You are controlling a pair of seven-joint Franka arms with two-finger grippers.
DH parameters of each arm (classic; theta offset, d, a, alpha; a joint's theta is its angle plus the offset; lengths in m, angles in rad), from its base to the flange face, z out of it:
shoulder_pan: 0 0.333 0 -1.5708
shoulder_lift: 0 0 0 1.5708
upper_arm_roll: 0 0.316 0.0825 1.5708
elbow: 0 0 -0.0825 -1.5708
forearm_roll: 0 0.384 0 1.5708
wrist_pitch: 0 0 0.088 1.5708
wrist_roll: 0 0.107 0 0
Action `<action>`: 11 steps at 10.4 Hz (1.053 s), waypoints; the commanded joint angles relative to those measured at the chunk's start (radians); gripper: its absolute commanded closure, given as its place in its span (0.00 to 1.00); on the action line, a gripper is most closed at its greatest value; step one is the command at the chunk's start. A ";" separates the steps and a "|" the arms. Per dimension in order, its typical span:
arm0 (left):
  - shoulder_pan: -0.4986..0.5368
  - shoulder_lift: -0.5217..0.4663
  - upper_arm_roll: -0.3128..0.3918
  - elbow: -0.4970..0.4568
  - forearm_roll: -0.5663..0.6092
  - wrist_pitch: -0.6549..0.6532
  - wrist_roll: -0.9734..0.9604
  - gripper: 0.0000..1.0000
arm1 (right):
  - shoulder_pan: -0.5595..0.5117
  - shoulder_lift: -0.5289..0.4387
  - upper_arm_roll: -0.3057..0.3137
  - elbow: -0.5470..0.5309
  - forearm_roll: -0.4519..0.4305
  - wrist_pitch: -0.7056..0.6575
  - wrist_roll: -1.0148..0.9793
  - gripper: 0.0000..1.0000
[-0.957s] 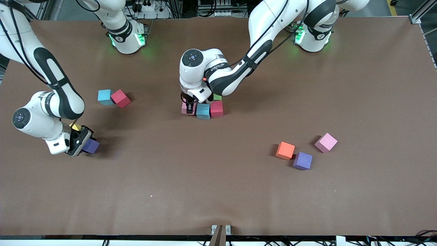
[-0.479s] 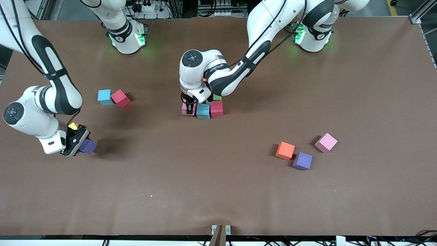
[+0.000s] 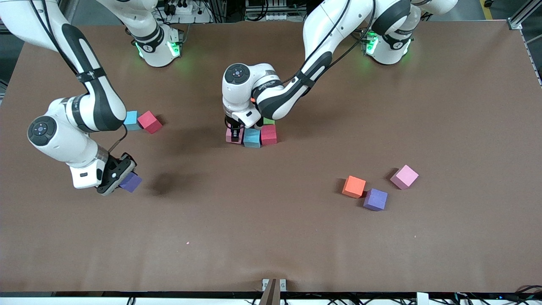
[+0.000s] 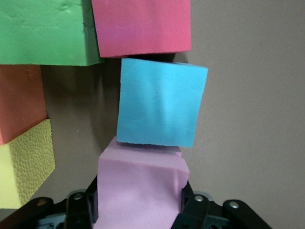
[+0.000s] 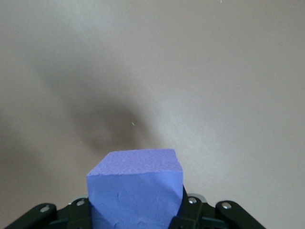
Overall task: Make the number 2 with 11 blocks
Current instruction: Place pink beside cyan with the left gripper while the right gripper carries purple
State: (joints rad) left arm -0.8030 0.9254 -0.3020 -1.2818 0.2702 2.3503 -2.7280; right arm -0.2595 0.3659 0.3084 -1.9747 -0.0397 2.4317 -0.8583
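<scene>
My left gripper [image 3: 234, 132] is down at the table's middle, shut on a pink block [image 3: 230, 136] that it holds a little above the table. This pink block [image 4: 140, 183] touches a light blue block [image 3: 252, 138], which touches a red block [image 3: 268, 134] in one row. A green block [image 3: 269, 121] peeks out by the red one. The left wrist view also shows the light blue [image 4: 162, 107], red [image 4: 143, 26], green [image 4: 45, 31], orange [image 4: 19, 102] and yellow [image 4: 24, 164] blocks. My right gripper [image 3: 120, 180] is shut on a purple block [image 3: 131, 182] and holds it above the table; the block also shows in the right wrist view [image 5: 136, 191].
A light blue block [image 3: 131, 119] and a red block [image 3: 150, 122] lie toward the right arm's end. An orange block [image 3: 354, 186], a purple block [image 3: 375, 199] and a pink block [image 3: 404, 176] lie toward the left arm's end, nearer to the front camera.
My right gripper has lifted the purple block and carried it toward the table's middle. The yellow block beside it is now hidden by the arm. The left arm has barely moved.
</scene>
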 commanded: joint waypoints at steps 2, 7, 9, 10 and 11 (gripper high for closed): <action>-0.030 0.030 0.029 0.025 -0.017 0.007 -0.067 0.49 | 0.083 -0.007 -0.003 -0.001 0.047 0.026 0.244 0.79; -0.033 0.035 0.035 0.025 -0.017 0.009 -0.067 0.46 | 0.160 -0.002 -0.008 -0.006 0.043 0.061 0.498 0.79; -0.033 0.035 0.035 0.025 -0.017 0.009 -0.067 0.00 | 0.183 -0.018 -0.008 -0.026 0.043 0.067 0.540 0.79; -0.033 0.032 0.035 0.025 -0.017 0.009 -0.067 0.00 | 0.195 -0.021 -0.006 -0.027 0.043 0.058 0.592 0.79; -0.033 0.026 0.035 0.024 -0.017 0.009 -0.067 0.00 | 0.200 -0.034 -0.006 -0.032 0.043 0.044 0.611 0.79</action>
State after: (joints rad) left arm -0.8137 0.9495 -0.2862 -1.2790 0.2702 2.3570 -2.7280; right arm -0.0773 0.3668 0.3090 -1.9825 -0.0145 2.4869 -0.2908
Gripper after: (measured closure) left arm 0.115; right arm 0.441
